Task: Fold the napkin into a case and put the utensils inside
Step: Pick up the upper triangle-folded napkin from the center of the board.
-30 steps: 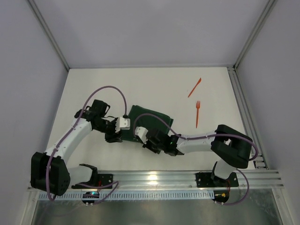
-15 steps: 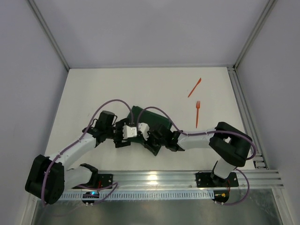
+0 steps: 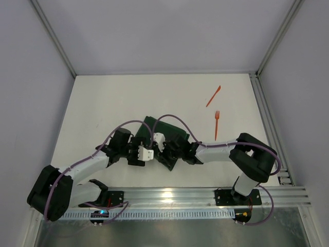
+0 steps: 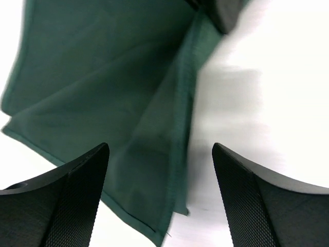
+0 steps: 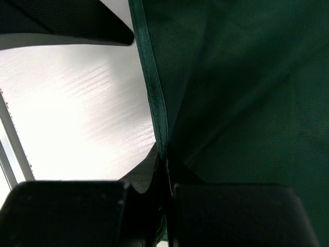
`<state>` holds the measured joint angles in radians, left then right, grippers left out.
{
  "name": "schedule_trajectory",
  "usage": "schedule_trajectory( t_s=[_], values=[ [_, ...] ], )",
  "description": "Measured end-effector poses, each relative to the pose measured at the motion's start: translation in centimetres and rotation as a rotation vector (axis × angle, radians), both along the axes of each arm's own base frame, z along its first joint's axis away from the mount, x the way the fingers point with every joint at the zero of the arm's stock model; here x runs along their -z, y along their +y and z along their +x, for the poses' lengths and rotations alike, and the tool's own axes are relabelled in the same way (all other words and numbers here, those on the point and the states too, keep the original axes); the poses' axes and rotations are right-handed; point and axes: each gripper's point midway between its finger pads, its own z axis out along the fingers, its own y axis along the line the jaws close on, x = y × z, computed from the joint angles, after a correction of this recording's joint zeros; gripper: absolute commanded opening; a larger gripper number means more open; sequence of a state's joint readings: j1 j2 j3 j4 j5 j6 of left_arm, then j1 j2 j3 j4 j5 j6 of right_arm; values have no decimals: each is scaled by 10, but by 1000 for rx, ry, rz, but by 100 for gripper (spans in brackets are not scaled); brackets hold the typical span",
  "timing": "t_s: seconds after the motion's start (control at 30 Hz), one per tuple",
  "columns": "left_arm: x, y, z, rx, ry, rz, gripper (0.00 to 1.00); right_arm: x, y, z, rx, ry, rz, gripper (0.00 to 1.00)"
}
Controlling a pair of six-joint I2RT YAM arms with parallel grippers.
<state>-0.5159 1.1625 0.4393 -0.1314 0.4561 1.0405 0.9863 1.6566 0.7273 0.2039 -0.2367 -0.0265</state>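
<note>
The dark green napkin (image 3: 165, 129) lies folded in layers at the table's middle. My right gripper (image 3: 165, 153) is shut on its hemmed edge (image 5: 154, 103), and the cloth runs straight into the closed jaws (image 5: 165, 172). My left gripper (image 3: 156, 156) is open just left of it. In the left wrist view its fingers (image 4: 160, 206) straddle the napkin's near corner (image 4: 149, 216) without touching it. The two orange utensils lie apart from the cloth at the back right: a pointed knife (image 3: 213, 96) and a fork (image 3: 216, 125).
Both arms' purple cables (image 3: 169, 119) loop over the napkin. A metal rail (image 3: 264, 118) runs along the table's right side and grey walls close in the back and left. Bare white table (image 3: 118, 98) lies behind the arms.
My left gripper has opened wide and swung right and nearer, up to the napkin's near corner. The right gripper has stayed roughly in place, still holding the cloth edge.
</note>
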Motion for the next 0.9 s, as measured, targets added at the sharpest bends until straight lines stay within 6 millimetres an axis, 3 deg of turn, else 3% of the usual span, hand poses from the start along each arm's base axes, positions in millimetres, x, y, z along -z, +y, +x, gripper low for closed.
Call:
schedule_trajectory(
  t_s=[0.3,0.7,0.9],
  values=[
    [6,10,-24,44,109,64,80,-2,-3,6,12,29,19,4],
    [5,19,30,-152,-119,57,76,-12,5,8,-4,34,54,4],
    [4,15,36,-127,-163,58,78,-15,7,9,-4,31,62,4]
  ],
)
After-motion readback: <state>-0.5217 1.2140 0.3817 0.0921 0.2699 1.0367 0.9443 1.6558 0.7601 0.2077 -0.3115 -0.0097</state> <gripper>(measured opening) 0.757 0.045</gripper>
